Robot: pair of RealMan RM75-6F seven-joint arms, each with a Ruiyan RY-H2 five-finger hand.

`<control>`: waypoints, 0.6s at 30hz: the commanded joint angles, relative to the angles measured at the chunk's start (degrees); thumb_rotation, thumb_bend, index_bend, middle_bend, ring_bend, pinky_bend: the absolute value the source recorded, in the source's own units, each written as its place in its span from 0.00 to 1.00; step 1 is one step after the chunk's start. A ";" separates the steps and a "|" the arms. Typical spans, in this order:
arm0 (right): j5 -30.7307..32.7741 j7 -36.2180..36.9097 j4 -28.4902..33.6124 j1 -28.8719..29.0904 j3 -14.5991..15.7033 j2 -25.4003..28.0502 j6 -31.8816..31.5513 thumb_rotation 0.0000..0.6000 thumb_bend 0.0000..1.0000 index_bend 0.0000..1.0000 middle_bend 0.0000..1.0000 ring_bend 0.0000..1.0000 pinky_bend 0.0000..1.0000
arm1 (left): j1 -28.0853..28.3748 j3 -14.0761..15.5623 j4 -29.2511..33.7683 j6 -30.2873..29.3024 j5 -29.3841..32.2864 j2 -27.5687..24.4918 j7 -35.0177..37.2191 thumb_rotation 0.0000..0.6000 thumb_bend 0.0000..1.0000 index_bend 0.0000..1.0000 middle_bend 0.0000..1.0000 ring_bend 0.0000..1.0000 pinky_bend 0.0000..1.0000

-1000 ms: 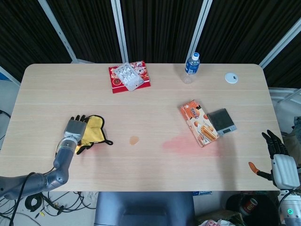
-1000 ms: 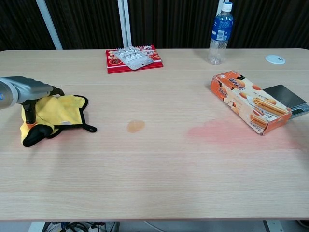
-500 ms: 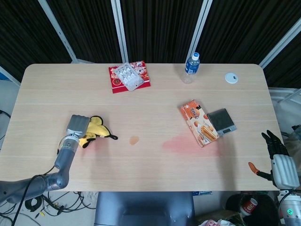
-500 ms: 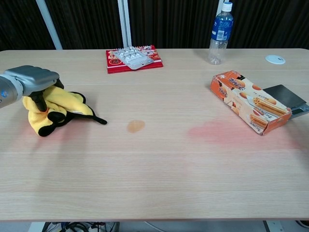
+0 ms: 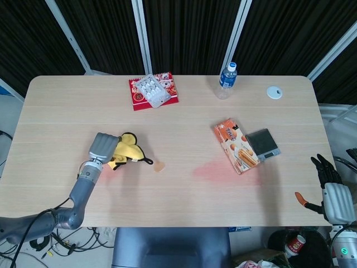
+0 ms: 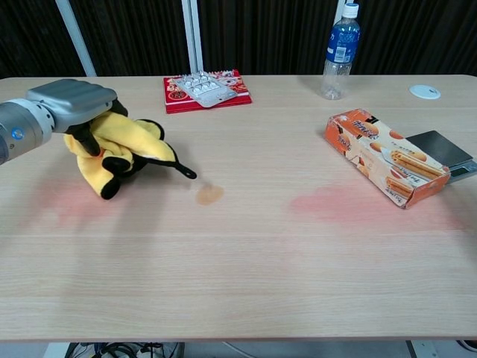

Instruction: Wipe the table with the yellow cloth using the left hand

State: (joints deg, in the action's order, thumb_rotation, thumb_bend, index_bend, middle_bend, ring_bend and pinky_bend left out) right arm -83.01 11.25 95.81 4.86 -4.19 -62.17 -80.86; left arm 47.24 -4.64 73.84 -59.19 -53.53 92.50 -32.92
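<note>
My left hand (image 6: 71,104) fingers clamp the bunched yellow cloth (image 6: 123,149); next, probably drag onto stain (image 6: 209,195) just beyond fingertips.

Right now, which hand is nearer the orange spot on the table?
Left. The left hand, gripping the yellow cloth, sits just left of the orange spot; the right hand hangs off the table's far right edge.

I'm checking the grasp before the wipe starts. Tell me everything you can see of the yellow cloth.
The yellow cloth is soft fabric with black edging, bunched into folds rather than spread flat. A thin black loop trails from it toward the small orange stain, stopping short of it. The left hand grips it from above. Its lower folds seem to rest on the table, left of centre.
</note>
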 commanded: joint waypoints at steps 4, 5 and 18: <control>-0.17 0.10 0.08 -0.03 0.08 0.02 -0.04 1.00 0.16 0.00 0.00 0.00 0.13 | 1.11 -2.22 4.96 -2.83 -5.49 1.13 0.69 1.00 0.45 0.68 0.70 0.62 0.73; -0.20 0.11 0.08 -0.03 0.10 0.01 -0.04 1.00 0.16 0.00 0.00 0.00 0.13 | 1.36 -2.60 5.38 -2.98 -5.78 1.59 0.44 1.00 0.45 0.68 0.70 0.62 0.73; 0.03 0.78 0.10 -0.03 0.02 0.08 0.11 1.00 0.16 0.00 0.00 0.00 0.13 | 5.34 -4.39 0.82 -0.62 -8.09 10.55 -3.12 1.00 0.45 0.68 0.71 0.62 0.73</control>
State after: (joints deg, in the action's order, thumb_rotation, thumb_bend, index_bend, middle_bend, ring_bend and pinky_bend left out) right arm -82.99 12.03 95.91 4.83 -4.17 -62.08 -80.76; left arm 52.03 -9.15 75.76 -60.61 -61.33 102.00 -35.51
